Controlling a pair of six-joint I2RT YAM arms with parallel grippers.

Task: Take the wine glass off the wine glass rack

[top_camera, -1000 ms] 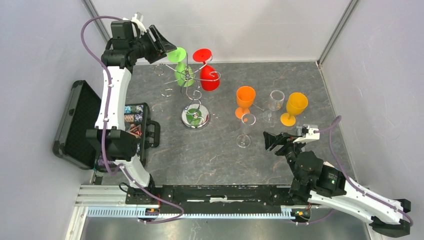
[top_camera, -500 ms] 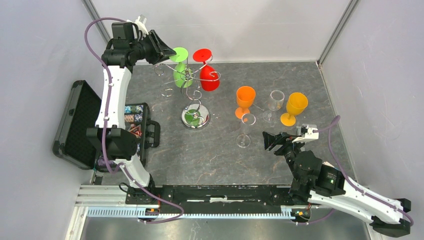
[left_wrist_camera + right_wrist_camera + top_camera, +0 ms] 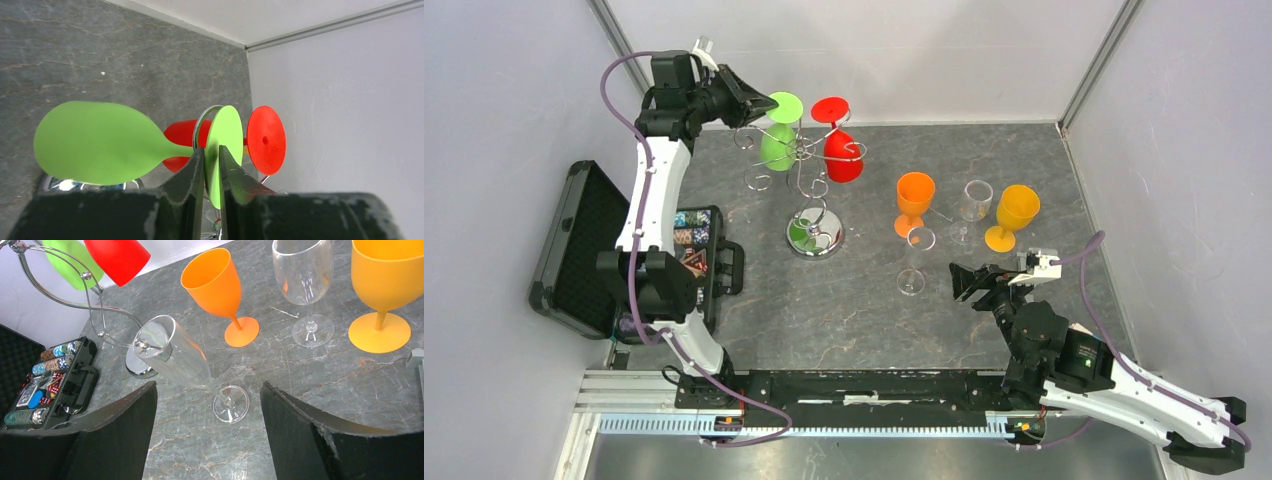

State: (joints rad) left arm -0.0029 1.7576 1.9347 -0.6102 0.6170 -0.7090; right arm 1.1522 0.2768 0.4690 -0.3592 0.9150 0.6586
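The wine glass rack [image 3: 812, 196], a chrome wire stand on a round base, stands at the back middle of the table. A green wine glass [image 3: 777, 148] and a red wine glass [image 3: 844, 158] hang upside down from its arms. My left gripper [image 3: 759, 104] is high at the rack's left. In the left wrist view its fingertips [image 3: 211, 148] pinch the edge of the green wine glass's [image 3: 95, 142] flat foot, with the red glass [image 3: 266, 139] just behind. My right gripper [image 3: 965, 281] stands open well above the table, its fingers wide apart around nothing [image 3: 208, 385].
An orange goblet [image 3: 914, 195], a clear wine glass [image 3: 976, 200], a yellow goblet [image 3: 1016, 210] and a clear flute [image 3: 914, 255] stand right of the rack. The flute [image 3: 175, 352] is just ahead of my right gripper. An open black case [image 3: 574, 250] of poker chips lies at the left edge.
My left jaws have closed onto the green glass's foot. The green bowl has swung a little to the left. The right arm has stayed still.
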